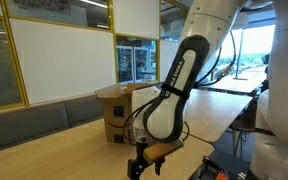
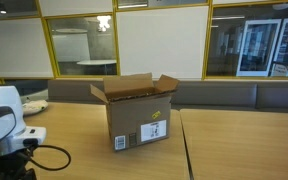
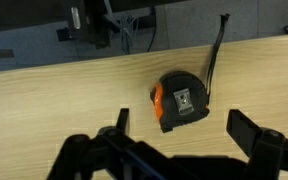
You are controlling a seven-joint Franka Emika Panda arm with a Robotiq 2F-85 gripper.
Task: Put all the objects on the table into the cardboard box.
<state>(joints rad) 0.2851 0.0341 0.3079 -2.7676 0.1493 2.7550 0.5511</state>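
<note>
**STEP IN HAND: APPROACH TO THE TAPE MEASURE**

1. Finger state. In the wrist view the two black fingers [image 3: 121,122] stand spread wide, one at the left and one at the right of the picture. They hold nothing, and no contact with any object is visible.

2. Object position. The black-and-orange, square-cased tape measure [image 3: 181,101] lies flat on the light wooden table [image 3: 54,95]. It sits just beyond the fingertips, roughly centred in the gap between them. Its thin black cord [image 3: 216,50] trails away toward the far edge of the table.

3. Container position. The brown cardboard box [image 2: 134,120] stands upright farther along the table with its top flaps open. In an exterior view it sits behind the white-and-black arm [image 1: 174,85], well apart from the tape measure.

4. Task status. Judged from these views, the pick has not yet been made, and no other loose object can be made out on the table.

5. Next move, as a judgement. Lower the fingers so they straddle the case, then close on its two opposite edges. Keep the cord clear of the pads. Lift, carry across to the box and release above the open flaps.
</note>
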